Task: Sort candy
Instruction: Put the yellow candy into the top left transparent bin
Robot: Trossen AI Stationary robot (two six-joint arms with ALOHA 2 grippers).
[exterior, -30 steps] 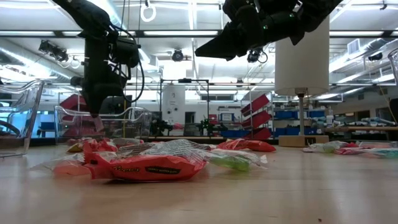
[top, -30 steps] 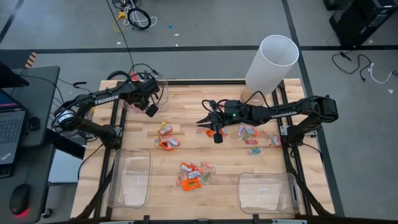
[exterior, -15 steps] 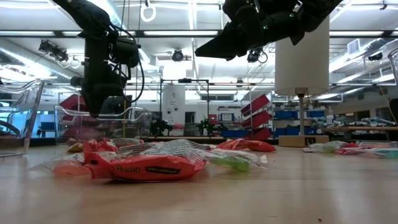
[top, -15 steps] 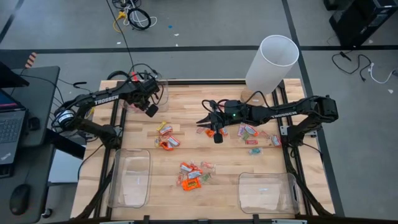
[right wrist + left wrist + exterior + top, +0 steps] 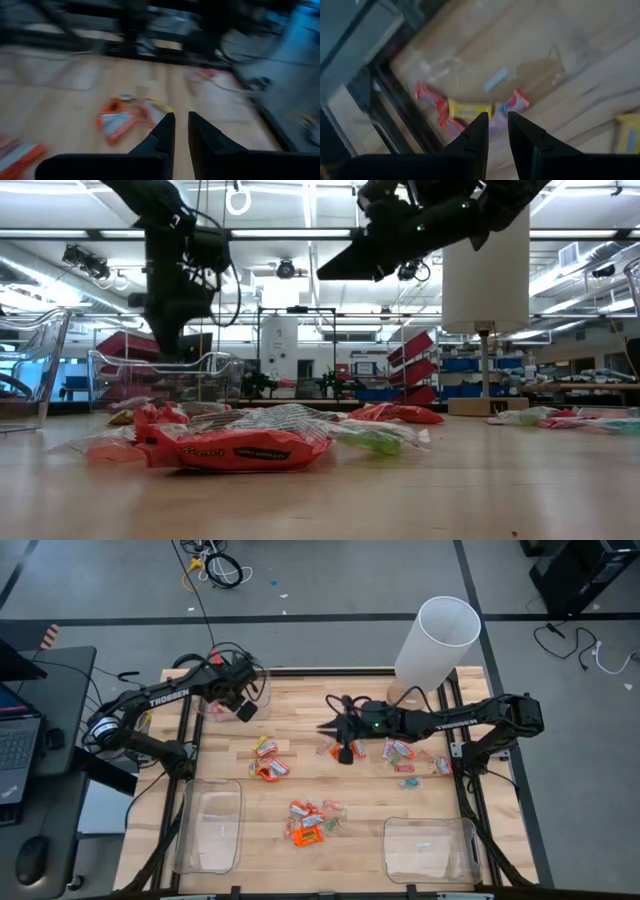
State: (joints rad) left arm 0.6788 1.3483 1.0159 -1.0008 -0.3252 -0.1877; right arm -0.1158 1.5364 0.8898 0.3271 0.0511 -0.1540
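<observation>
high view: the left gripper (image 5: 246, 709) hangs over the clear bin (image 5: 228, 700) at the table's far left corner. the right gripper (image 5: 330, 727) hangs mid-table, with candy (image 5: 268, 762) scattered toward the near side of it and more candy beside its arm.

low view: both grippers hang well above the wood; orange candy (image 5: 225, 446) lies on the table below them.

left wrist view: the fingers (image 5: 474, 137) stand a narrow gap apart, holding nothing; pink and yellow candy (image 5: 470, 108) lies in the bin just beyond the tips.

right wrist view: the fingers (image 5: 165, 131) are slightly parted and empty; orange candy (image 5: 116, 121) lies on the wood ahead of them.
</observation>
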